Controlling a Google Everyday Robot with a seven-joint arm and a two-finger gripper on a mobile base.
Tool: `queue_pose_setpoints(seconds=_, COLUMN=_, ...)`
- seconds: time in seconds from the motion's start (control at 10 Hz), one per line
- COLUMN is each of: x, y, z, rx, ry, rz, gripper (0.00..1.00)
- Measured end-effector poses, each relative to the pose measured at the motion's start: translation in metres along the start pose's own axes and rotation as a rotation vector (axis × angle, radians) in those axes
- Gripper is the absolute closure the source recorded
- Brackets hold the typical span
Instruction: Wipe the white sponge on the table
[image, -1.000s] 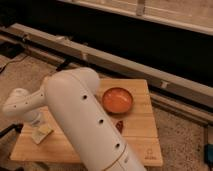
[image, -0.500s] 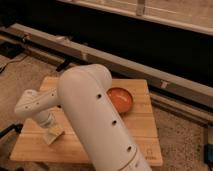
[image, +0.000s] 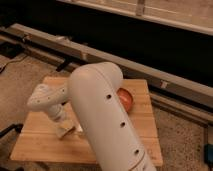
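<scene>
Camera view looked down on a small plank counter (image: 42, 146) standing on a speckled floor (image: 182, 131). The robot's thick white arm (image: 107, 112) rose from the lower edge of the picture, bent at a rounded elbow above the middle of the counter, and reached leftward with a slimmer forearm. From the wrist over the left half of the counter, the tool (image: 62, 126) pointed down at the wood. It was closed, and the sponge (image: 65, 132) sat pinched at its tip, a pale, flat block tilted a little, with its lower edge touching the planks. The sponge lay left of centre on the counter, just beside the arm's big upper link and well away from the counter's front and left edges.

An orange-red bowl (image: 126, 100) stood near the back right of the counter, and the arm hid its left part. The bowl and the sponge were well apart, with the arm between them. Behind the counter a long grey rail (image: 107, 56) ran slantwise across the scene, from upper left to lower right, in front of a dark wall.
</scene>
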Motion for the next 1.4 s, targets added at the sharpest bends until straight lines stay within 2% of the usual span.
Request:
queue_pose_setpoints(seconds=0.2, x=0.011, y=-0.014, z=0.004, rx=-0.004, ry=0.009, rz=0.041, gripper=1.00)
queue_pose_setpoints(seconds=0.4, x=0.007, y=-0.028, z=0.003, rx=0.001, ry=0.008, rz=0.055, gripper=1.00)
queue_pose_setpoints(seconds=0.9, x=-0.036, y=-0.072, z=-0.018, rx=0.047, ry=-0.010, rz=0.023, gripper=1.00)
queue_pose_setpoints(seconds=1.2, x=-0.063, y=-0.081, z=-0.030, rx=0.078, ry=-0.022, rz=-0.036, gripper=1.00)
queue_pose_setpoints(seconds=1.4, x=-0.085, y=-0.074, z=-0.035, rx=0.091, ry=-0.031, rz=-0.085, gripper=1.00)
